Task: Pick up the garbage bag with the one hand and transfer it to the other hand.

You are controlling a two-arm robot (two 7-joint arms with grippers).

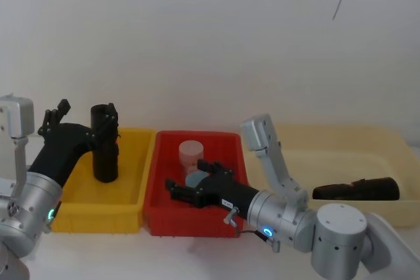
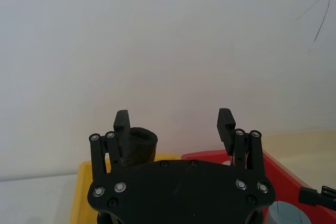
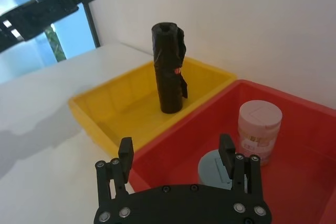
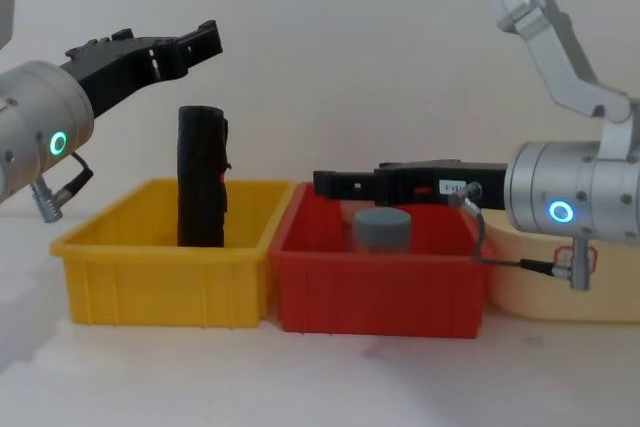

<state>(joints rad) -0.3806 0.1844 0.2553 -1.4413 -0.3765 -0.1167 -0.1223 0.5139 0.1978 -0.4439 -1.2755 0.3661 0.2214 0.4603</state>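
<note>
Two grippers: both spread wide, both empty.
Right gripper (image 3: 176,150): held low and level over the red bin (image 4: 380,297), pointing toward the yellow bin (image 4: 160,247).
Left gripper (image 2: 174,124): higher than the garbage bag (image 3: 168,77) and short of it, with the roll off-centre toward one finger.
Garbage bag: upright in the yellow bin, taller than its walls.
Step in hand: probably the grasp.
Doing it well: centre the roll between the fingers, drop past its rim, close high on the body, lift straight up, leave the lower half free for the handover.
</note>
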